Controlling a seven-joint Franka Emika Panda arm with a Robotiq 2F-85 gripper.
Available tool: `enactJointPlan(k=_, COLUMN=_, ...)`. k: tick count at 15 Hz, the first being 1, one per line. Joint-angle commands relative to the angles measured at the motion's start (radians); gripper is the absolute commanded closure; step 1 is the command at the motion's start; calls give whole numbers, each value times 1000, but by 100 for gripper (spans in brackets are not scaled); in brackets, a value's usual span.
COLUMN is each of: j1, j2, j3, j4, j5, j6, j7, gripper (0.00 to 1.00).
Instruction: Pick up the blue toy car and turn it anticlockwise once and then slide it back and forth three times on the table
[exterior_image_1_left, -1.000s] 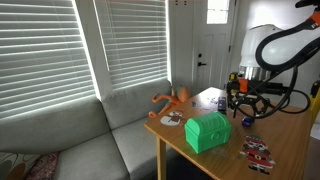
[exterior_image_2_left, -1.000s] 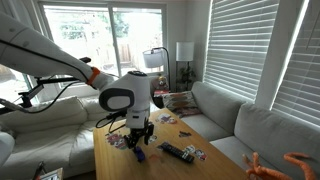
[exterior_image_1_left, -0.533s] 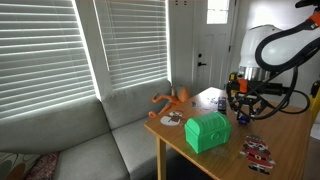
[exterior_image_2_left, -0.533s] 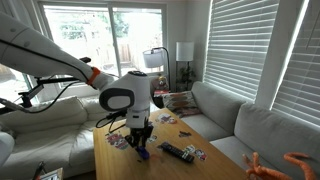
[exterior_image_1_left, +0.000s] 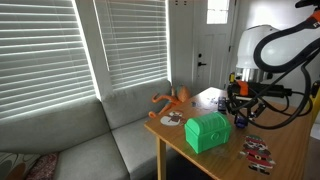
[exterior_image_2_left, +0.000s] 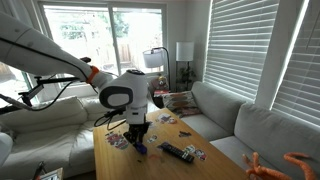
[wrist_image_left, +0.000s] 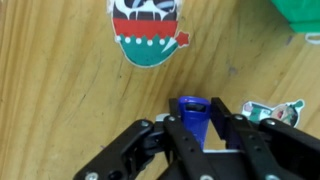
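The blue toy car (wrist_image_left: 192, 113) stands between my gripper's (wrist_image_left: 196, 120) black fingers (wrist_image_left: 226, 116), and the jaws are shut on its sides. Light wooden table (wrist_image_left: 60, 90) shows right under it in the wrist view. In both exterior views the gripper (exterior_image_1_left: 240, 114) (exterior_image_2_left: 139, 142) points straight down just above the tabletop (exterior_image_1_left: 285, 140) (exterior_image_2_left: 170, 168). The blue car (exterior_image_2_left: 140, 149) shows at the fingertips; whether it touches the wood I cannot tell.
A green chest-shaped box (exterior_image_1_left: 208, 131) stands near the table corner, close to the gripper. An orange octopus toy (exterior_image_1_left: 172, 100) lies by the sofa-side edge. Picture stickers (wrist_image_left: 148, 30) (exterior_image_1_left: 258, 152) and a dark remote (exterior_image_2_left: 178, 152) lie on the wood. A grey sofa (exterior_image_1_left: 90, 140) borders the table.
The jaws have closed from mostly open onto the blue toy car. The arm itself has barely shifted.
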Motion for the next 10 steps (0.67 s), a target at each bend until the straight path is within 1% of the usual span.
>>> enactJointPlan(k=1, j1=44, j2=-9, j3=11, j4=9, j5=131, j6=-55, j7=-120, gripper=89)
enactJointPlan(k=3, j1=63, j2=-6, j3=20, j4=13, j5=182, j6=-85, j7=-172, gripper=89)
enactJointPlan(k=4, j1=69, j2=0, j3=24, j4=16, j5=190, j6=-91, j7=-185, gripper=89)
enactJointPlan(k=7, j1=66, j2=9, j3=27, j4=17, j5=165, j6=-81, j7=-198, gripper=89)
enactJointPlan(k=10, j1=48, j2=8, j3=15, j4=15, j5=141, j6=-69, j7=-206, gripper=89)
